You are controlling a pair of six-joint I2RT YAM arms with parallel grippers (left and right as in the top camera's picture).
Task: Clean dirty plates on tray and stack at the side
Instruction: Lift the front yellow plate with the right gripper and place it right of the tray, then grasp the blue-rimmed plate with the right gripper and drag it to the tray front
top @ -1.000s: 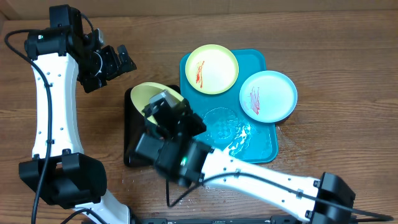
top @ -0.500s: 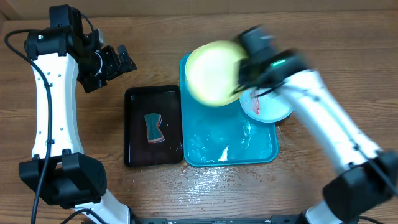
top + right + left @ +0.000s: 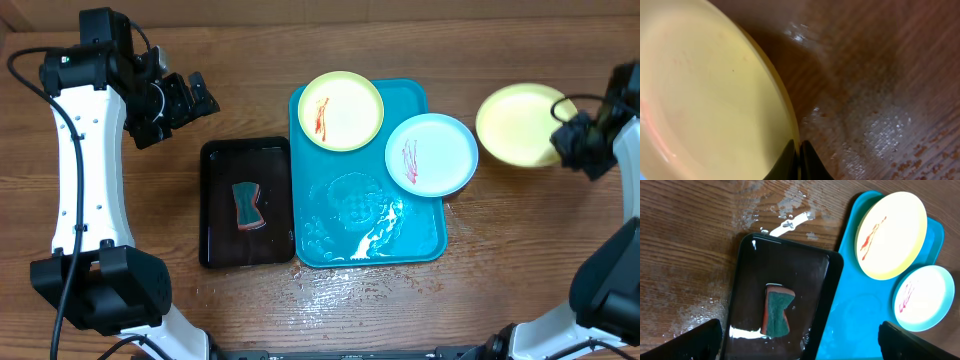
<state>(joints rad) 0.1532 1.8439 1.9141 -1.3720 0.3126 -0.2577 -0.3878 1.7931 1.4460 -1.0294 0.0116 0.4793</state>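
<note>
- While the right gripper point(image 3: 572, 140) pinches the rim of the clean yellow plate point(image 3: 515, 125), held right of the tray point(image 3: 420, 240), a premature release risks a tilted drop.
- Wet table point(image 3: 880, 100): the plate may slide.
- The smeared yellow plate point(image 3: 342, 110) and blue plate point(image 3: 432, 153) lie on the tray.
- The left gripper point(image 3: 190, 95) hangs empty with jaws wide, near the black tray point(image 3: 215, 160).

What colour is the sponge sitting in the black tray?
The sponge is dark green with a red-orange edge; clearest in the left wrist view.
</note>
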